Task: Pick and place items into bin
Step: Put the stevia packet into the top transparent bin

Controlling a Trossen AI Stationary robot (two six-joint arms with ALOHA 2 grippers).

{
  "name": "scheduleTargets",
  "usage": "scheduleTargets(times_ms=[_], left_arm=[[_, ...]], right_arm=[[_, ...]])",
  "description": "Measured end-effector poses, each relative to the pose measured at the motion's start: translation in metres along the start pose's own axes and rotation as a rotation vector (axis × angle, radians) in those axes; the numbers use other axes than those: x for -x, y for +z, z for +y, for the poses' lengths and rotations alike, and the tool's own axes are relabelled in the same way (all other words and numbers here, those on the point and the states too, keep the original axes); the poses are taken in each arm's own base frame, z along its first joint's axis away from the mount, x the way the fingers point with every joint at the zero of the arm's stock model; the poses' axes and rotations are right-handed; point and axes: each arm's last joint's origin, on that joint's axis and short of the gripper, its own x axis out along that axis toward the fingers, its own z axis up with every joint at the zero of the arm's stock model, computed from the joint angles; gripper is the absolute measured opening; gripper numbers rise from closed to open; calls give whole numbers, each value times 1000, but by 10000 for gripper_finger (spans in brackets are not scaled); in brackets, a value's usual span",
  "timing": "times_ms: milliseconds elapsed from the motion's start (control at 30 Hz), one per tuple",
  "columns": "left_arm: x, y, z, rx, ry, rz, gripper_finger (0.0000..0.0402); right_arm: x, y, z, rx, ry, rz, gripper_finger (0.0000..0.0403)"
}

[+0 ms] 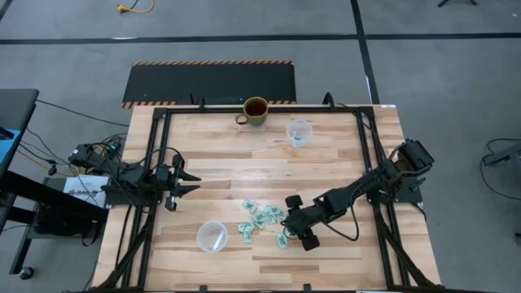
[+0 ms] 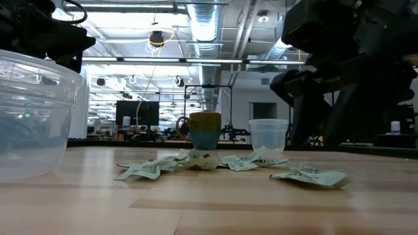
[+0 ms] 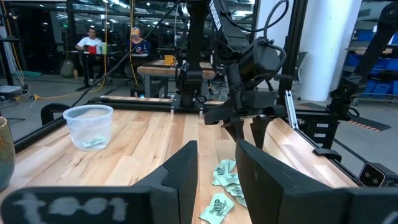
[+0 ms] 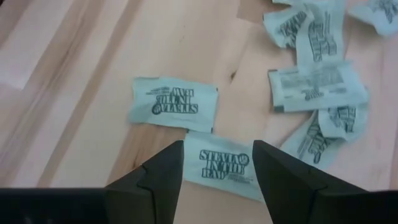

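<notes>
This was a large open robotics lab or industrial workshop. Exposed ducts and pipes [image 2: 202, 26] ran under a high ceiling hung with strip lights, and the floor [image 1: 73, 49] was bare grey concrete marked with dark lines and a hazard-striped black mat [image 1: 210, 81]. Beyond the wooden table [image 1: 244, 155] stood more workbenches, metal frames and blue storage bins [image 3: 379, 87], with two people [image 3: 91, 43] seated at a far bench.

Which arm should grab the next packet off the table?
Right. The right gripper is open and sits directly over a green packet at the edge of the pile. The left gripper waits at the table's left edge, away from the packets.
</notes>
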Motion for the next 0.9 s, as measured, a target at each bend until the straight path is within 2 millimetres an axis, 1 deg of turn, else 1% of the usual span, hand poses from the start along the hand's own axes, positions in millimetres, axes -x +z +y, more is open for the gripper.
scheduleTargets(times_ms=[267, 533, 900], left_arm=[[0, 0, 0, 0, 0, 0, 98], [0, 0, 0, 0, 1, 0, 98], [0, 0, 0, 0, 0, 0, 98]], right_arm=[[0, -1, -1, 10, -1, 3, 181], [-3, -11, -1, 11, -2, 31, 176], [-4, -13, -9, -7, -40, 26, 176]])
